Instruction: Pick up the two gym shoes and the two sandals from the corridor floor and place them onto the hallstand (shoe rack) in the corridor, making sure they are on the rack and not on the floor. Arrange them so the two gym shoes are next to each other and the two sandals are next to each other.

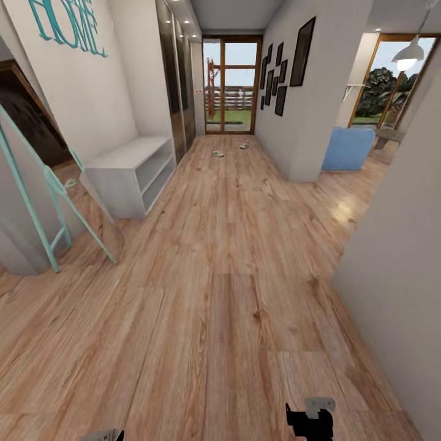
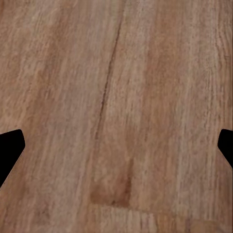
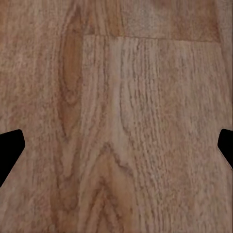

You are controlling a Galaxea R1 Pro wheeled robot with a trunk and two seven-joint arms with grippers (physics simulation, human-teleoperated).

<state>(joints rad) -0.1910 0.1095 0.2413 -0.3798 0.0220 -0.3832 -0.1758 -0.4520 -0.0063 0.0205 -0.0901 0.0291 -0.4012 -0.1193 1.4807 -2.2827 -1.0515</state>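
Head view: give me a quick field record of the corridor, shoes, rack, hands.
floor: light brown wood-plank corridor floor
rack: pale grey-white low shelf unit, left wall, shelves look bare
shoes: two small off-white items on floor, far end near glass door; too small to identify
left hand: open, over floor
right hand: open, over floor
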